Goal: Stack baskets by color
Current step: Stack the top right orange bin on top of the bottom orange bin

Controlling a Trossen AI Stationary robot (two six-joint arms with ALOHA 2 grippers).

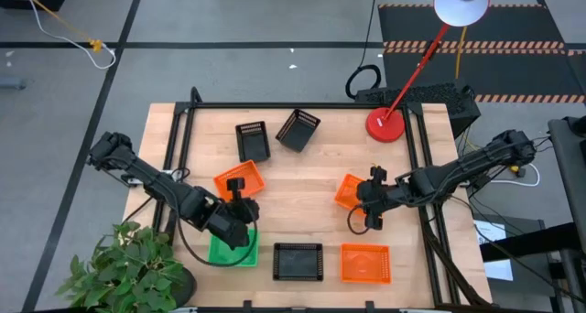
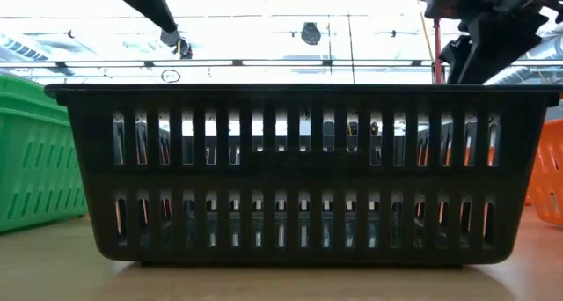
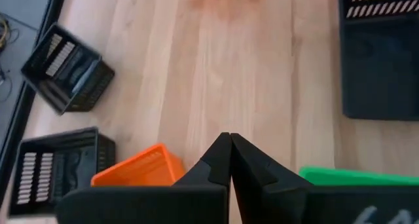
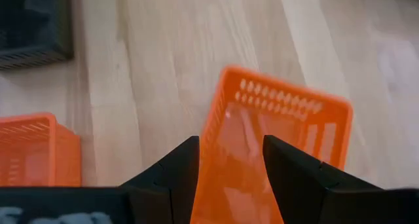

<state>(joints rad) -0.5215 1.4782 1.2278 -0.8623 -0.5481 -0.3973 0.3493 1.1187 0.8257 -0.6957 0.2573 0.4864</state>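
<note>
Three orange baskets are what we care about here: the right pincer [image 1: 374, 203] is part open over the rim of a tilted orange basket [image 1: 348, 190] at the right-middle of the tabletop [image 1: 302, 194], its fingers [image 4: 175, 164] astride the wall. A second orange basket [image 1: 365, 263] lies flat nearer the front edge, just below the pincer in the high view with its long axis across the tabletop, so we judge it the right arm's stacking spot. A third orange basket [image 1: 240, 181] sits by the left pincer [image 1: 240, 210], whose fingers are together and empty above a green basket [image 1: 233, 250].
</note>
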